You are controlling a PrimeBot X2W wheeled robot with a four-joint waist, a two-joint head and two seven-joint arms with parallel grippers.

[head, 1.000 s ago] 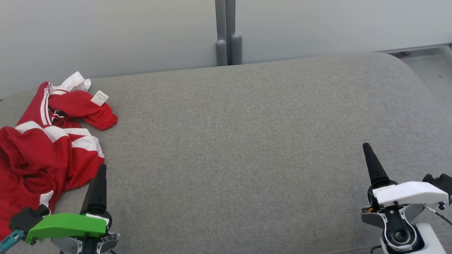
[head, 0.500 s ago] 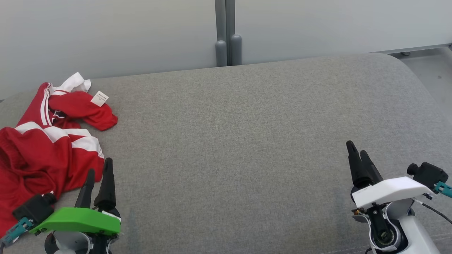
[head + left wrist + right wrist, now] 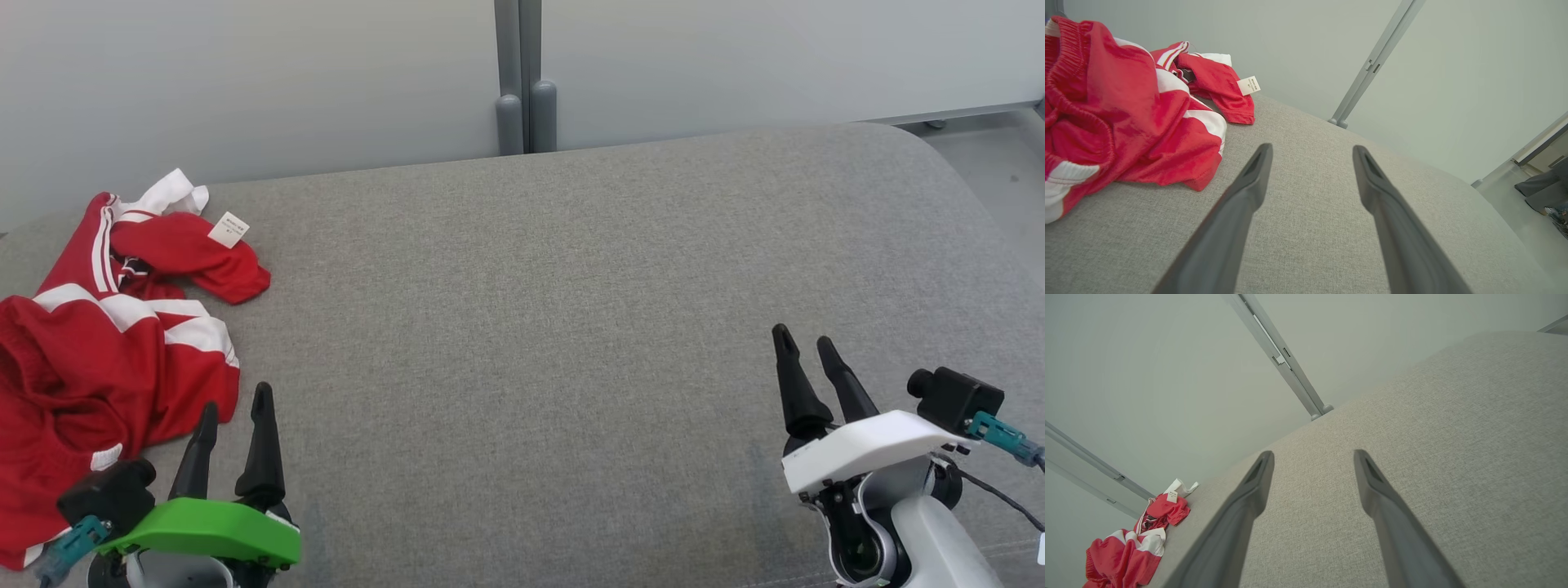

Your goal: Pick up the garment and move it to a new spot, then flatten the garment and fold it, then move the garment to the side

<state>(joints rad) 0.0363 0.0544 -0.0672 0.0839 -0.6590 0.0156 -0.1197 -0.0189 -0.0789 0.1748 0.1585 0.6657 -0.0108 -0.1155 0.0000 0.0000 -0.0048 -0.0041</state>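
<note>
Red garment with white stripes on grey cushion.

A big grey cushion with a rough cloth top lies flat. Behind it, at 12 o'clock, stands a pale wall with a thin grey post running up it. At 2 o'clock is a bit of pale floor.

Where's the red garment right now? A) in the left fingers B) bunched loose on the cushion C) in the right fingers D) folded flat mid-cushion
B: the garment lies crumpled at the left end of the cushion, and the left gripper stands open beside it, holding nothing.
</note>
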